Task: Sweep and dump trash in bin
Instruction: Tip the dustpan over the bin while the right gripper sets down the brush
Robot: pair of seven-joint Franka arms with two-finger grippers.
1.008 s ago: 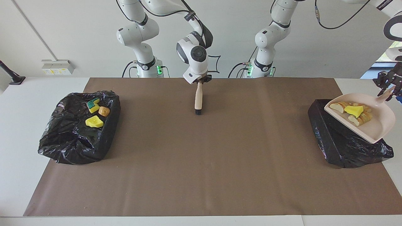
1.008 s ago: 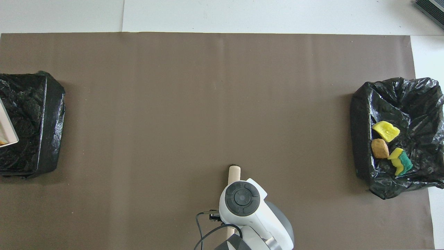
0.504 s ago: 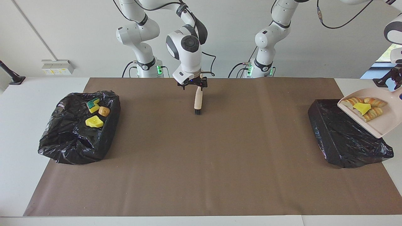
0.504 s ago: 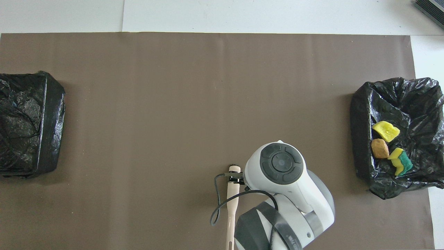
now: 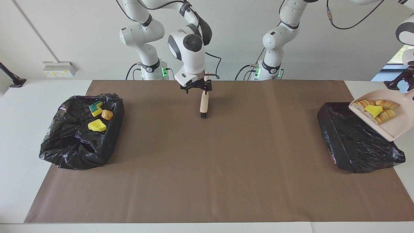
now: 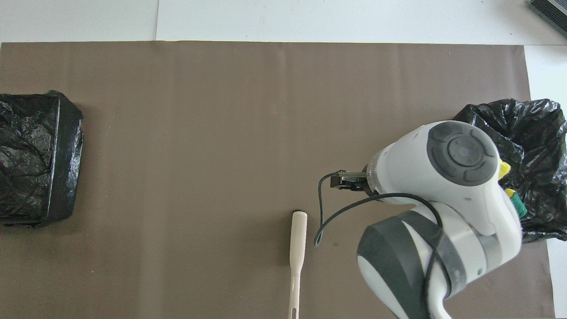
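Brown mat (image 5: 213,168) covers most of the table. Two black-lined bins: one (image 5: 355,145) at the left arm's end, one (image 5: 81,132) at the right arm's, already holding three scraps (image 5: 97,124).

Pink dustpan (image 5: 389,124), gripped by its handle in the left gripper (image 5: 408,84), hangs tilted over the first bin, trash (image 5: 375,108) on it; likely about to tip.

Brush (image 5: 204,105) lies on the mat. Right gripper (image 5: 196,87), jaws wide and empty, moves away from its handle; probably finished sweeping.

No legible writing.
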